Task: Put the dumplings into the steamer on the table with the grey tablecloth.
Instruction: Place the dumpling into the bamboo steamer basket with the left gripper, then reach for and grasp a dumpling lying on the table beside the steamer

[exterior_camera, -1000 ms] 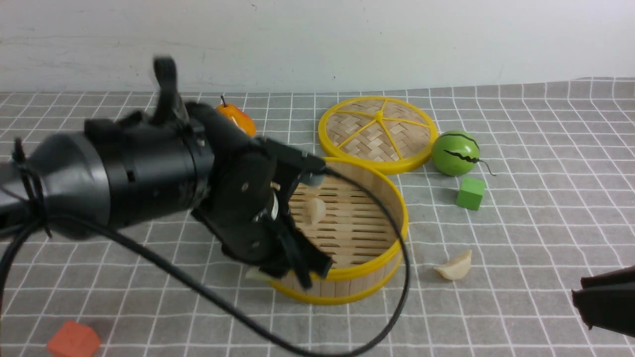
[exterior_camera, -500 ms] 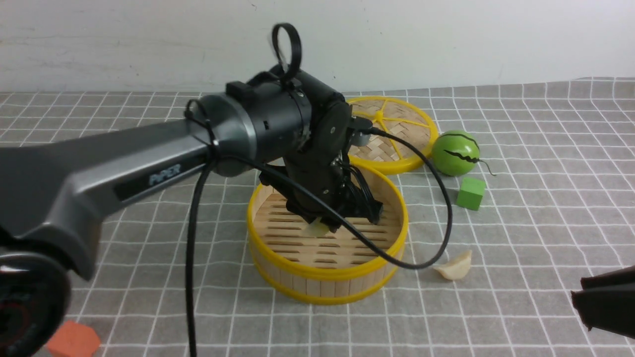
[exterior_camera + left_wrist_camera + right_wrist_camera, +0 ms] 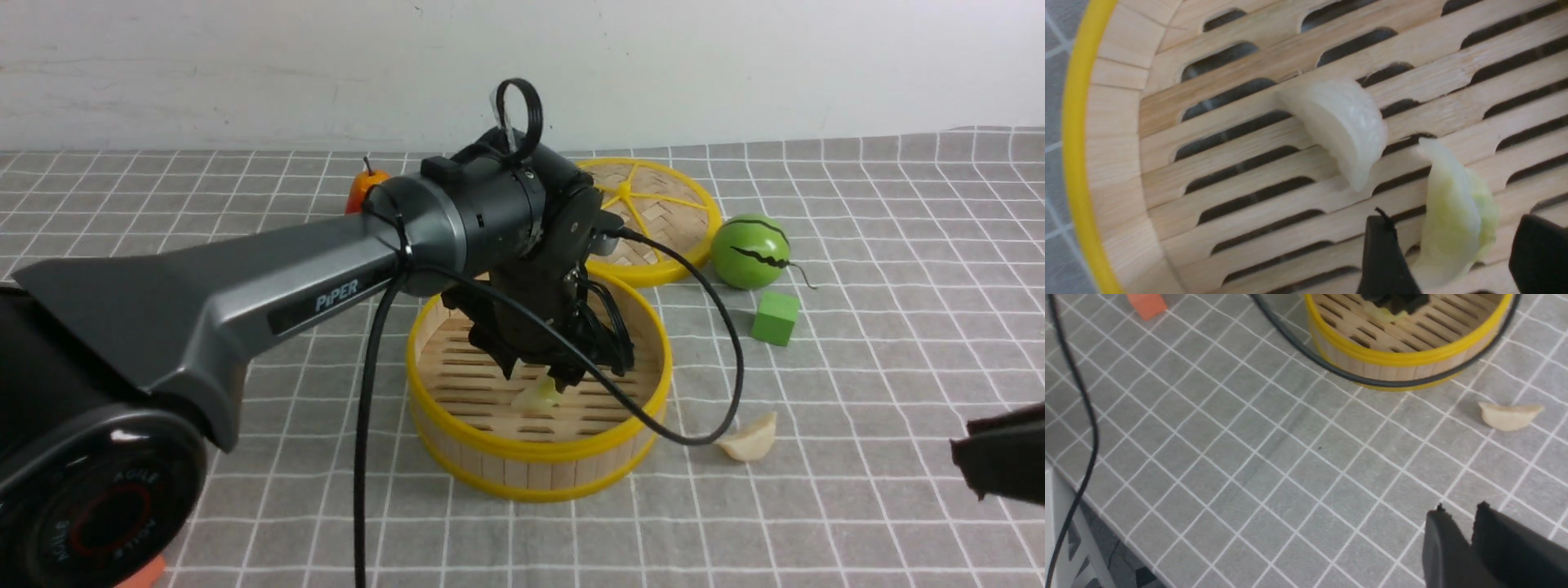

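Observation:
The steamer (image 3: 539, 451) stands mid-table on the grey tablecloth (image 3: 857, 384). My left gripper (image 3: 540, 377) reaches down into it and is open. In the left wrist view a pale green dumpling (image 3: 1453, 228) lies on the slat floor (image 3: 1274, 228) between the spread fingers of my left gripper (image 3: 1453, 249), with a gap on each side. A cream-white dumpling (image 3: 1343, 126) lies beside it. Another cream dumpling (image 3: 747, 438) lies on the cloth right of the steamer, also in the right wrist view (image 3: 1508, 414). My right gripper (image 3: 1461, 512) hovers low at the near right, partly open and empty.
Behind the steamer lies the woven lid (image 3: 653, 204). A green striped ball (image 3: 747, 251) and a green block (image 3: 774, 318) sit to its right. An orange pear (image 3: 363, 188) peeks out behind my left arm. An orange block (image 3: 1147, 304) lies near left. A black cable (image 3: 727, 367) loops over the steamer's rim.
My left arm swung from the steamer's near-left rim to over its floor and dipped in. Its jaws spread, and the green dumpling now rests on the slats. The right gripper barely moved.

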Controlling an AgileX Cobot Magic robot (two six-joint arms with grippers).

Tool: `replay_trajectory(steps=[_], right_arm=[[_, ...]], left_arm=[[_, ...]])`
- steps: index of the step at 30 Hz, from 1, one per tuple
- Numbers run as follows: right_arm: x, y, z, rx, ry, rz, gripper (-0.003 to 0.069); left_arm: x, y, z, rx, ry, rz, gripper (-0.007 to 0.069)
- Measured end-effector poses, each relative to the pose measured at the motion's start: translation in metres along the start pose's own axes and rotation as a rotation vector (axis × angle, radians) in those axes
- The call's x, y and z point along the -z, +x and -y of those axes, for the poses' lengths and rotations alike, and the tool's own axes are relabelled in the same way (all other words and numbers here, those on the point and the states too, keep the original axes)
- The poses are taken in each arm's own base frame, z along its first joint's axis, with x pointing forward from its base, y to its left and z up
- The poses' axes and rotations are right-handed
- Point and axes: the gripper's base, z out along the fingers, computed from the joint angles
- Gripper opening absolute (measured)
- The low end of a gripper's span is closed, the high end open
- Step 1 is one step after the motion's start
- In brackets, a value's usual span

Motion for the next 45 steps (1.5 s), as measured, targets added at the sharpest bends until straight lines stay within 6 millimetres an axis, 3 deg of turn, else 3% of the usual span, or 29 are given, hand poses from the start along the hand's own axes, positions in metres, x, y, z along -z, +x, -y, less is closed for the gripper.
replay_trajectory(steps=[5,8,12,13,14,16,20,22,28,31,36,45], right_arm=[[-0.025,-0.024,0.020,-0.051,0.042,-0.104,0.0046],[-0.056,-0.029,0.037,-0.108,0.057,-0.208,0.0015],[-0.115,-0.024,0.069,-0.209,0.123,-0.364,0.0006],[-0.117,-0.024,0.070,-0.215,0.127,-0.368,0.0006],[-0.137,-0.022,0.081,-0.266,0.158,-0.382,0.0015],[-0.158,-0.021,0.092,-0.330,0.197,-0.374,0.0041],[-0.189,-0.018,0.108,-0.423,0.244,-0.327,0.0162],[-0.198,-0.018,0.112,-0.447,0.257,-0.307,0.0208],[-0.237,-0.010,0.132,-0.574,0.313,-0.227,0.0533],[-0.252,-0.003,0.138,-0.614,0.322,-0.229,0.0607],[-0.266,0.003,0.140,-0.652,0.305,-0.254,0.0578],[-0.270,0.002,0.126,-0.524,0.258,-0.330,0.0356]], left_arm=[[0.075,-0.006,-0.012,-0.068,0.001,0.024,0.0387],[0.139,-0.001,-0.022,-0.064,0.032,0.119,0.0337],[0.217,0.019,-0.037,-0.039,0.073,0.263,0.0207],[0.221,0.021,-0.038,-0.037,0.076,0.271,0.0207],[0.242,0.034,-0.043,-0.030,0.090,0.304,0.0154],[0.261,0.053,-0.049,-0.026,0.101,0.323,0.0090],[0.268,0.098,-0.057,-0.027,0.118,0.280,-0.0014],[0.269,0.112,-0.060,-0.027,0.126,0.270,-0.0014],[0.251,0.184,-0.067,0.010,0.154,0.176,-0.0014],[0.247,0.205,-0.070,0.018,0.160,0.182,-0.0014],[0.243,0.221,-0.075,0.034,0.143,0.180,-0.0014],[0.242,0.221,-0.076,0.033,0.124,0.192,-0.0014]])
